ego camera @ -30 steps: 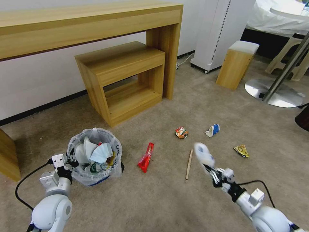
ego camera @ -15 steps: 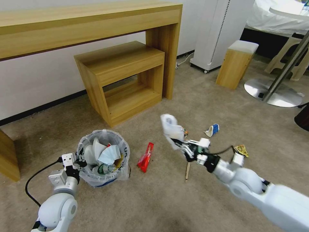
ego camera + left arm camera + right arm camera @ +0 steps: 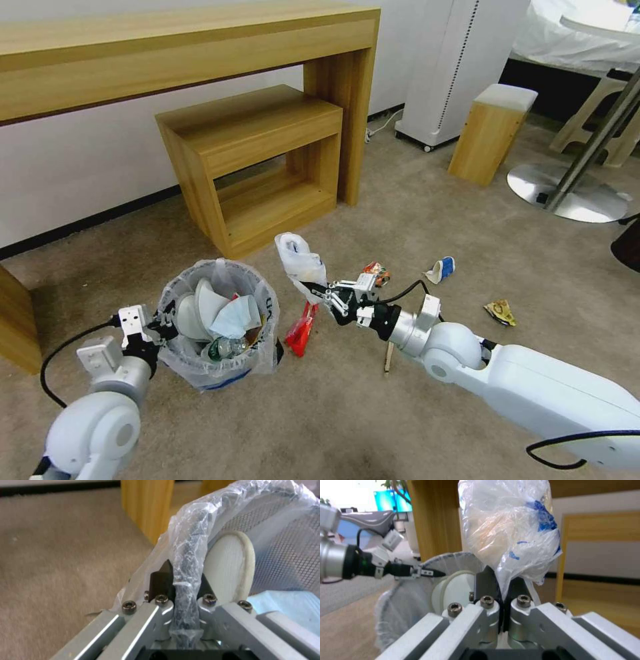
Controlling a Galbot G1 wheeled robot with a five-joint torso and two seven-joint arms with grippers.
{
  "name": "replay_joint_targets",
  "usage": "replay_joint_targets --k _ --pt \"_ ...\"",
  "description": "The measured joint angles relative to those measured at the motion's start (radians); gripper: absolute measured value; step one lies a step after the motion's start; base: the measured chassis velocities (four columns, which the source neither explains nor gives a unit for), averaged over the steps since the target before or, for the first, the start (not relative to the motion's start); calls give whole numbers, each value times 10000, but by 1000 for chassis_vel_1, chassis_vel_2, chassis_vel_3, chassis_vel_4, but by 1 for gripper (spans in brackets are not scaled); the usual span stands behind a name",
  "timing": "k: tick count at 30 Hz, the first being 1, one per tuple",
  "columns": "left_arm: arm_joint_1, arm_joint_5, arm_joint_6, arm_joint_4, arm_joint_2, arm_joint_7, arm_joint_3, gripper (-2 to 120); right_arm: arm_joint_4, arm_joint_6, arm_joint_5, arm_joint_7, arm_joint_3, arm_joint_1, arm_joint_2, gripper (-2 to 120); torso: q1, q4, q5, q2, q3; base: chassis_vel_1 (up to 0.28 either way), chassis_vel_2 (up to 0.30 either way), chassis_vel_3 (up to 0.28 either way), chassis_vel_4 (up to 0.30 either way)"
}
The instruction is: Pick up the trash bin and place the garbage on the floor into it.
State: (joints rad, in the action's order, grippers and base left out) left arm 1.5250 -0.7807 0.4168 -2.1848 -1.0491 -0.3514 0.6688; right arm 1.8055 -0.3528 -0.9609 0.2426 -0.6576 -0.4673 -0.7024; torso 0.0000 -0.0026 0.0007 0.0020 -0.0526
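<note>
We hold round dark mesh trash bin (image 3: 217, 327) with crinkly whitish liner by rim, left end effector (image 3: 181, 580) clamped; right end effector (image 3: 319, 291) pinches crumpled clear blue-marked plastic bag (image 3: 300, 259) just beside bin; next we judge: carry over opening, release

crinkly translucent plastic bin liner (image 3: 263, 347), matt short-pile carpet (image 3: 400, 213), wood-grain desk (image 3: 167, 60)

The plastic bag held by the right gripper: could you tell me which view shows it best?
The right wrist view: the plastic bag fills its upper middle, pinched in the right gripper. The head view shows it small beside the trash bin.
</note>
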Motion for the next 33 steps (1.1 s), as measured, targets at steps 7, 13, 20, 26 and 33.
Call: replay_joint_targets --k 7,13,20,26,33 --pt "134 -126 107 -296 140 -58 -152 2 -265 43 167 -235 -716 236 -423 0 0 1 1 0 0 0 0 0 0" --pt "162 -69 99 -342 143 -41 -194 2 -288 -80 150 -310 -1504 908 -1220 0 0 4 -2 0 0 0 0 0 0" --pt "106 -49 35 -376 118 -15 -213 2 -656 -113 -28 -322 -2590 1756 -1854 0 0 4 -2 0 0 0 0 0 0" --pt "155 -55 28 -598 111 3 -234 2 -1370 -127 -43 -480 -3127 1730 -2236 0 0 1 -1 0 0 0 0 0 0" --pt "228 -65 22 -763 121 3 -206 2 -1688 -81 186 -831 -3142 1328 -2474 1 0 3 1 0 0 0 0 0 0"
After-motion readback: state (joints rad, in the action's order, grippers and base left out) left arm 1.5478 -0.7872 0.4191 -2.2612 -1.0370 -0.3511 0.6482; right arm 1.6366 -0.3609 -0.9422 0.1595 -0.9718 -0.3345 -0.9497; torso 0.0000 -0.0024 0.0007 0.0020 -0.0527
